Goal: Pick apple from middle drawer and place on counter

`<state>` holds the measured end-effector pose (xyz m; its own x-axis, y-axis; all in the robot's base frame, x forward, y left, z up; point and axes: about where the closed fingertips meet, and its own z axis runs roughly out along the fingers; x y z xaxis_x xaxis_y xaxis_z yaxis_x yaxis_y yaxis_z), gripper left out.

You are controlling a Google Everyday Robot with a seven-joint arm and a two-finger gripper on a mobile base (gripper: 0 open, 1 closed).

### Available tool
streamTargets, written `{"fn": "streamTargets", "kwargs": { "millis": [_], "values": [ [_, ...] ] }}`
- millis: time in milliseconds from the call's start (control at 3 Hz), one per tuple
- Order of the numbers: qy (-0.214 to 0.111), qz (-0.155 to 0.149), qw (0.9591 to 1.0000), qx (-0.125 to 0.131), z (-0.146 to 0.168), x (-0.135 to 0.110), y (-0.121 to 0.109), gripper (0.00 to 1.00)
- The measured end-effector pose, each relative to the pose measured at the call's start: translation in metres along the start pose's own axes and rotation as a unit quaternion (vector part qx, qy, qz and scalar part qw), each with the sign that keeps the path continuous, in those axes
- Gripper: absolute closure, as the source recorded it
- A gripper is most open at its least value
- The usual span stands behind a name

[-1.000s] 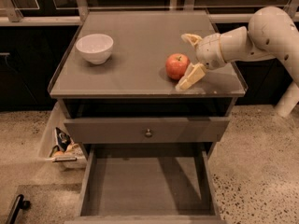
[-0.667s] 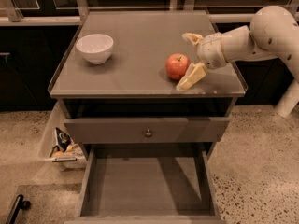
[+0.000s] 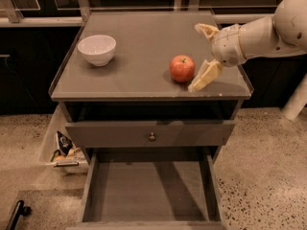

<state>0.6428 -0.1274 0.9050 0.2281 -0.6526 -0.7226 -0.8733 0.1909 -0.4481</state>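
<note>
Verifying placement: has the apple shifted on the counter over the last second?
No. The apple holds its spot against the white bowl and the front edge of the counter; the gripper, jaws open, hangs beside it.

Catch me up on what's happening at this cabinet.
A one-armed robot is working at the cabinet. Its pincer hangs open over the counter, on the right in the picture, with its fingers spread just beside the apple. The apple sits on the counter and is not clamped. The middle drawer stands pulled out below. A white bowl rests at the counter's other end.
</note>
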Motion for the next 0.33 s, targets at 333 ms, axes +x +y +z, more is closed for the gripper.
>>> {"fn": "streamTargets", "kwargs": {
  "millis": [333],
  "values": [
    [0.014,-0.031,0.9993,0.017,-0.025,-0.0176,0.0073,0.0]
  ]
}}
